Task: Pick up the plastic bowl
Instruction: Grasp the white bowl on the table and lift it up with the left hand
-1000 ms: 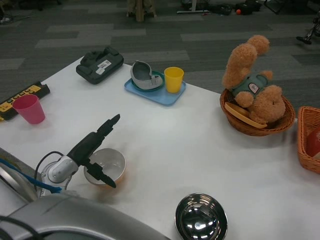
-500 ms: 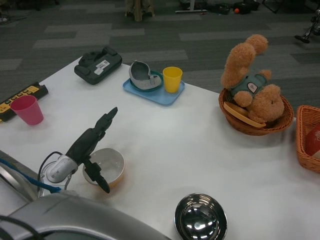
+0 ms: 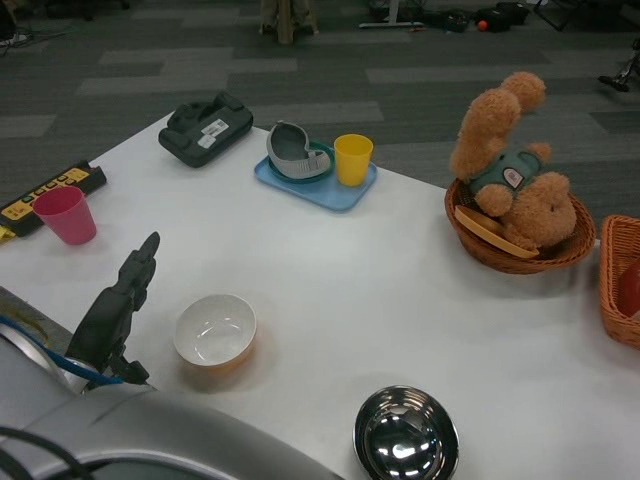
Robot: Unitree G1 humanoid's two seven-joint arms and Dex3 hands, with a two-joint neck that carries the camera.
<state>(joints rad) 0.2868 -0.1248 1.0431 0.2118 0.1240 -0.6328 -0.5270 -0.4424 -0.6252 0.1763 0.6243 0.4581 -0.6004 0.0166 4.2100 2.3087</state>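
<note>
The plastic bowl, white inside with an orange outer wall, stands upright on the white table near the front left. My left hand is just to the left of it, apart from the bowl, fingers stretched out and holding nothing. The right hand is out of the picture.
A shiny steel bowl sits at the front edge. A pink cup and a power strip lie far left. At the back are a dark case and a blue tray with a yellow cup. A teddy bear in a wicker basket is right.
My left hand has drawn back to the left, off the bowl's rim; the bowl now stands free on the table. The view has shifted slightly.
</note>
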